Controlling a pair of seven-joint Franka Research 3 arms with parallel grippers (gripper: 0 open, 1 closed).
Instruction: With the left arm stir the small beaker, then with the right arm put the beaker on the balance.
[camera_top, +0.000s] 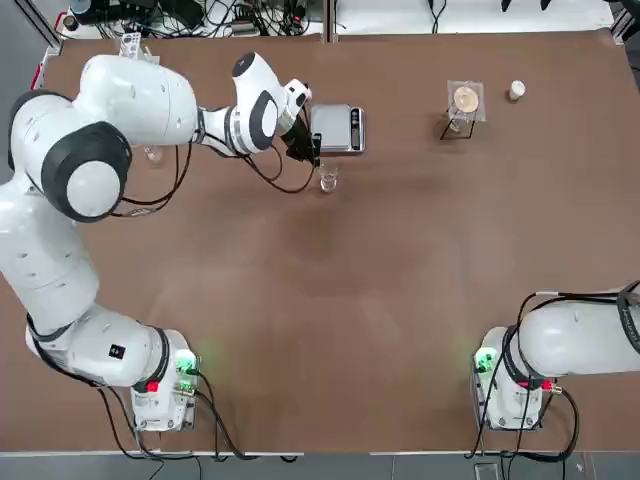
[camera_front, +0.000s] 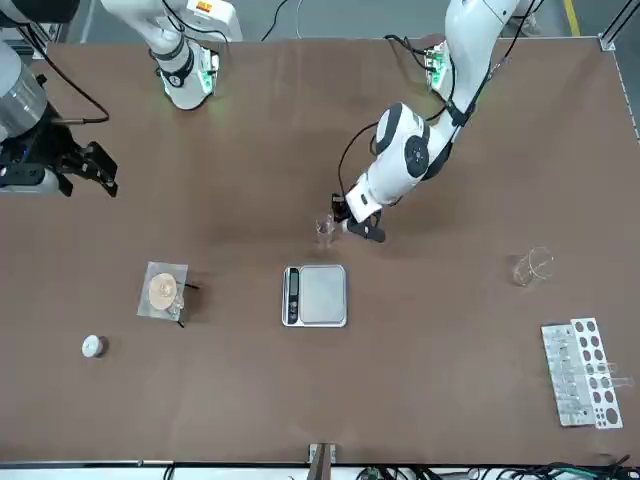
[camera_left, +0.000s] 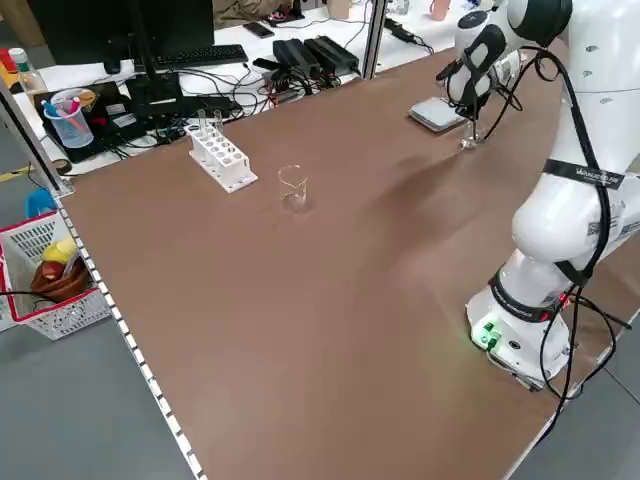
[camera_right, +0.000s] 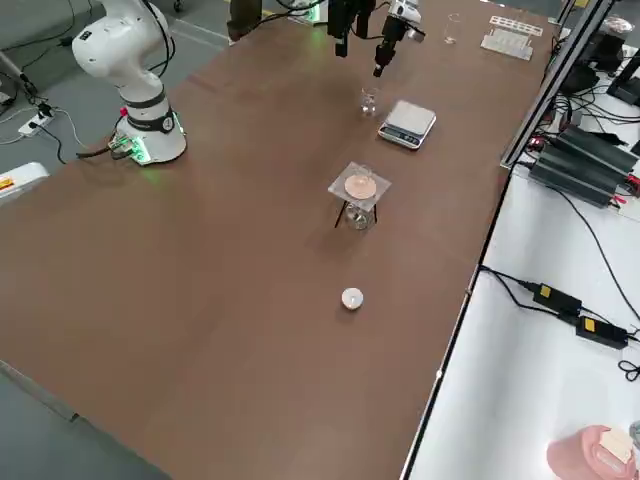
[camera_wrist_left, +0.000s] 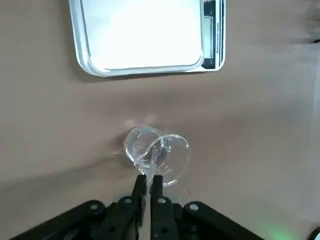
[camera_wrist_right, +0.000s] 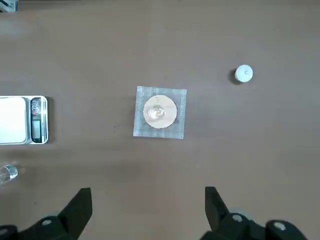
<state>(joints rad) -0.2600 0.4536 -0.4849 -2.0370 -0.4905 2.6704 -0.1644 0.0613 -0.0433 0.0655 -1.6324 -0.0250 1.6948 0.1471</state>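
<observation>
While upright beside the balance (camera_wrist_left: 145, 35), small beaker (camera_wrist_left: 157, 155), mouth up, left hand (camera_wrist_left: 147, 192) pinched above.

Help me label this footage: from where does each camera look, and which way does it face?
Top: overhead, both arms' bases at the bottom; left hand above the small beaker.
Front: across the table, facing the robot.
Left side: raised, looking diagonally across.
Right side: raised, opposite diagonal.
Left wrist: down past shut fingers.
Right wrist: right hand open above the table.
Top and front share the balance.

The small beaker (camera_wrist_left: 157, 154) — tiny, clear glass — stands upright just beside the balance (camera_wrist_left: 147, 36), a flat silver-grey scale, platter bare.
</observation>
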